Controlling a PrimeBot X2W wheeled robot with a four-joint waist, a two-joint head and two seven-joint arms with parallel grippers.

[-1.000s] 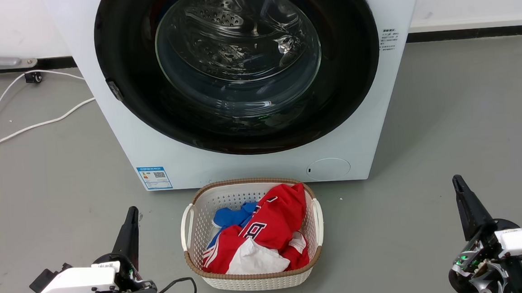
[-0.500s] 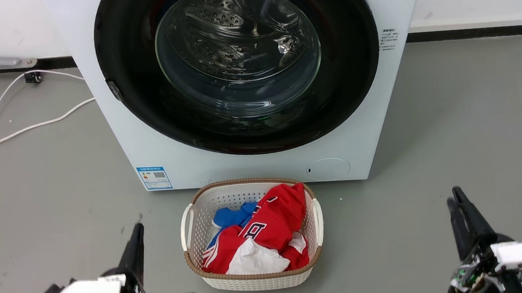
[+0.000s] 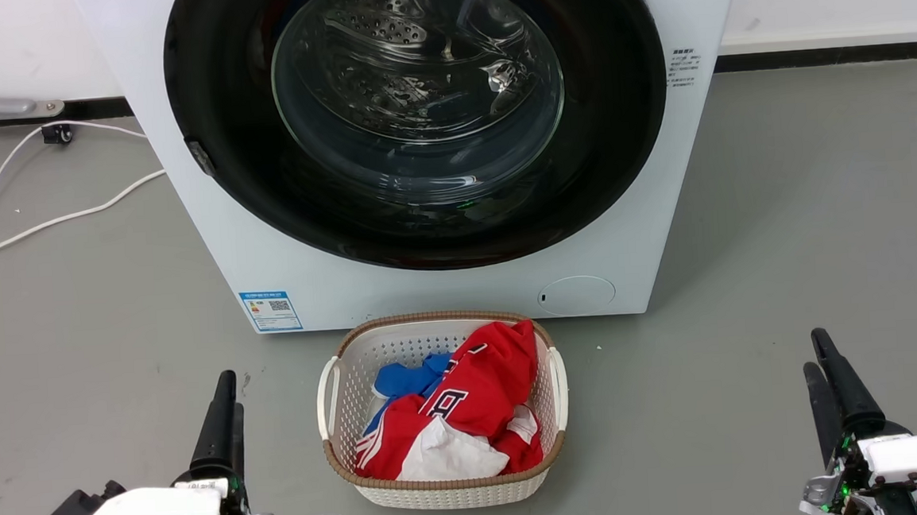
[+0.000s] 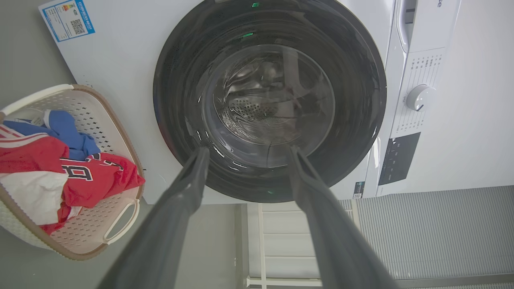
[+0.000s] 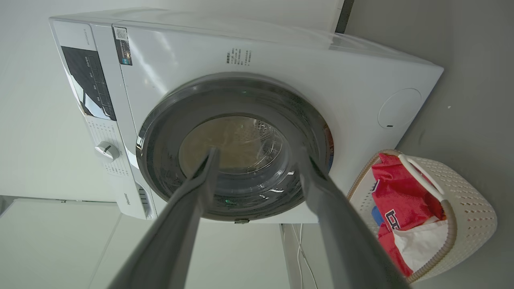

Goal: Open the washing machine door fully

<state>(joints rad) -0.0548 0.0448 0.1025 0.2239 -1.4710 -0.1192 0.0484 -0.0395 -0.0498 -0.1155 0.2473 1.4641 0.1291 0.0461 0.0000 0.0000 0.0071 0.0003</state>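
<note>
The washing machine door (image 3: 417, 109) is a big glossy black round with a bulging glass bowl, lying shut and flush in the white machine (image 3: 397, 293). A small dark catch (image 3: 199, 158) sits on its left rim. My left gripper (image 3: 230, 395) hovers high over the floor at the lower left, well short of the machine. Along its open fingers, the left wrist view has the door (image 4: 269, 108) beyond the left gripper (image 4: 247, 154). My right gripper (image 3: 813, 351) hovers at the lower right. It is also open and empty, and the door (image 5: 237, 136) lies ahead of the right gripper (image 5: 259, 154).
A white basket (image 3: 430, 320) of red, blue and white clothes stands on the grey floor right in front of the machine, between my arms. White cables (image 3: 43, 227) trail over the floor at the left. The control panel and knob (image 4: 419, 98) are on the machine's top front.
Both grippers sit lower in the head view than a second ago. The left dipped and rose again; the right drew back and slightly right. The door has not moved.
</note>
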